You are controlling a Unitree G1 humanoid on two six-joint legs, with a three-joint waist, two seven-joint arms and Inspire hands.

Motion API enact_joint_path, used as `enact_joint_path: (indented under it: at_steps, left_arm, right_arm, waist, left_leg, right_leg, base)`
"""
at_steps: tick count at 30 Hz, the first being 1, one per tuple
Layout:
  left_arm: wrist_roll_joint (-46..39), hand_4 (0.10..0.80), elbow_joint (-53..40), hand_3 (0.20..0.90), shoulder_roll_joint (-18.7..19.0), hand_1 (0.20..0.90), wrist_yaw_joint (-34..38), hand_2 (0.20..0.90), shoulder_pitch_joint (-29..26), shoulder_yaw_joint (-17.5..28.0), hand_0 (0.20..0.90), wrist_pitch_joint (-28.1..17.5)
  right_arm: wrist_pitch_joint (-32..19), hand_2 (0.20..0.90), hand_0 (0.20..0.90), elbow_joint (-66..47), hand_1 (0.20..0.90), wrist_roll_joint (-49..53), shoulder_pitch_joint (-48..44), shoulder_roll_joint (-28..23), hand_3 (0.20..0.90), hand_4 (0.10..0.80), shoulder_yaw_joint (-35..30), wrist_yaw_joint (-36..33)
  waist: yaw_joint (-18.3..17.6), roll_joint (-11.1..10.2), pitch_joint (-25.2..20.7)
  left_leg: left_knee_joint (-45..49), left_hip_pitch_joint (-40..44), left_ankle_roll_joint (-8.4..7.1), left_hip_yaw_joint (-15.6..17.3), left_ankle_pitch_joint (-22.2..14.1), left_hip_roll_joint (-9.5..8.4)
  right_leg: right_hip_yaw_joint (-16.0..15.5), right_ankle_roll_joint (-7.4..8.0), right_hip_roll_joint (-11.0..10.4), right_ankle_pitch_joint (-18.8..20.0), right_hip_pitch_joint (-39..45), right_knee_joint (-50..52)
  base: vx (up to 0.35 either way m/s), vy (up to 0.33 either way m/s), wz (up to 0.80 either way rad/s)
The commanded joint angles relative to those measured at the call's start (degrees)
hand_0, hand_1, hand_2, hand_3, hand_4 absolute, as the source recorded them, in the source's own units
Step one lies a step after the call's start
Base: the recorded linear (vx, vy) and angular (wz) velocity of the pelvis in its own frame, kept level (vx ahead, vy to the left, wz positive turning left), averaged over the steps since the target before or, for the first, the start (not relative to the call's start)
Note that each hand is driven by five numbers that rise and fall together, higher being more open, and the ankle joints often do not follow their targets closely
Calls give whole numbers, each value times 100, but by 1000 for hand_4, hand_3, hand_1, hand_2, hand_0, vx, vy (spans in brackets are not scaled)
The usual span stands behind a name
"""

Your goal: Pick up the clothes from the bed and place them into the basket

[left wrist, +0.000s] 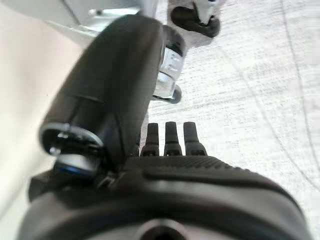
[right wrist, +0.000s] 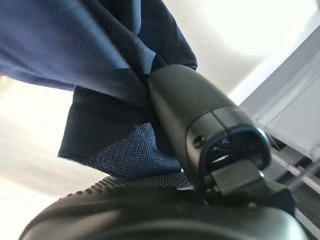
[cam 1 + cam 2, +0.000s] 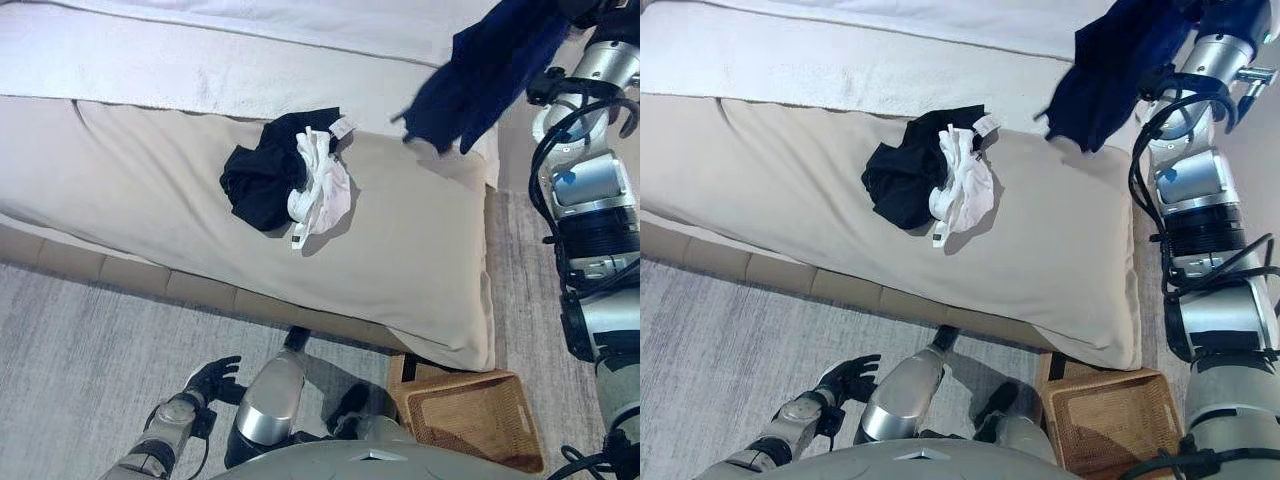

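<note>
Bed (image 3: 150,200): beige cover, white sheet band twd the far side; fills upper part of both eye views

Navy garment (image 3: 490,70): lifted off the bed, hanging in the air over the bed's far right corner, gripped at the top by R hand (image 2: 200,115); wrist view shows thumb pressed agst the blue mesh cloth, fabric bunched betw thumb & palm – clamped on it

Black garment (image 3: 262,175): crumpled heap on beige cover, mid-bed, touching white garment

White garment (image 3: 322,190): bunched, just beside & partly over black one's right edge; small tag end pointing twd near side

Basket (image 3: 470,415): brown wicker, on floor at bed's near right corner, below the raised R arm; nothing seen inside the visible part

L hand (image 3: 212,378): low, over grey carpet (image 3: 80,340) in front of bed, well apart from the clothes; fingers straight/relaxed, holding nothing
</note>
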Motion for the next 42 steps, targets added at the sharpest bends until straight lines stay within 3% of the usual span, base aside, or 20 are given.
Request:
enact_joint_path:
  at_steps: [1, 9, 14, 18, 28, 36, 37, 42]
  left_arm:
    - [267, 800, 503, 900, 187, 900, -27, 900, 528, -111, 900, 111]
    - [395, 800, 271, 900, 297, 900, -205, 900, 413, -87, 900, 488]
    - [340, 800, -75, 900, 419, 900, -286, 900, 144, -130, 900, 726]
    - [280, 800, -316, 900, 379, 900, -280, 900, -2, -210, 900, 744]
    - [548, 800, -488, 900, 292, 900, -402, 900, 27, -298, 900, 557]
    - [60, 800, -545, 900, 402, 900, -163, 900, -561, -556, 900, 598]
    - [-154, 800, -611, 900, 435, 900, -29, 900, -824, -634, 900, 554]
    - [-803, 800, -1018, 900, 584, 900, 223, 900, -1245, -764, 900, 354]
  right_arm:
    - [-393, 300, 300, -635, 300, 8, 24, -929, 200, 100, -176, -441]
    - [-364, 300, 300, -1207, 300, 301, 1125, -1186, 200, 100, -820, -46]
    - [202, 300, 300, -1097, 300, 443, 2013, -1277, 200, 100, -1011, 1280]
    - [467, 300, 300, -1020, 300, 362, 2567, -1189, 200, 100, -1164, 1808]
    - [627, 300, 300, -764, 300, -439, 3324, -831, 200, 100, -1021, 2989]
    - [869, 300, 300, 73, 300, -387, 2749, -809, 200, 100, -457, 2892]
    - [981, 300, 300, 396, 300, -374, 2479, -780, 200, 100, -310, 2721]
    - [1389, 300, 300, 1397, 300, -363, 1965, -698, 200, 100, 169, 2302]
  waist:
    - [-350, -74, -1331]
    - [-1106, 144, -1529]
    - [-1585, 211, -1511]
    - [-1889, 244, -1432]
    - [-2148, 279, -1229]
    - [-2203, 381, -401]
    - [-2233, 437, -3]
    - [-2259, 705, 732]
  left_leg:
    - [-1050, 860, 439, 441, -440, 110]
    - [-1009, 1241, 541, 1082, -707, 214]
    - [-1044, 1412, 535, 1483, -783, 269]
    - [-958, 1465, 552, 1718, -885, 284]
    - [-571, 1423, 541, 2012, -1112, 308]
    - [448, 413, 516, 2059, -1256, 429]
    - [831, -16, 508, 2041, -1281, 463]
    - [1656, -1202, 471, 1939, -1243, 483]
  right_leg:
    - [430, 172, -45, 107, -150, 409]
    - [1057, 150, 86, 95, -357, 404]
    - [1423, 129, 176, 141, -419, 329]
    - [1782, 103, 235, 216, -473, 243]
    - [2209, 154, 245, 495, -529, -57]
    - [2164, 67, 136, 395, -1404, 610]
    - [2126, 9, 115, 358, -1780, 900]
    - [1915, -177, 95, 174, -2940, 1816]
  base:
    - [-24, -29, -42]
    - [-42, -33, -63]
    - [-25, -110, -66]
    - [-10, -131, -55]
    - [35, -142, -29]
    - [-155, -135, -10]
    - [-274, -137, -9]
    - [-242, -109, -12]
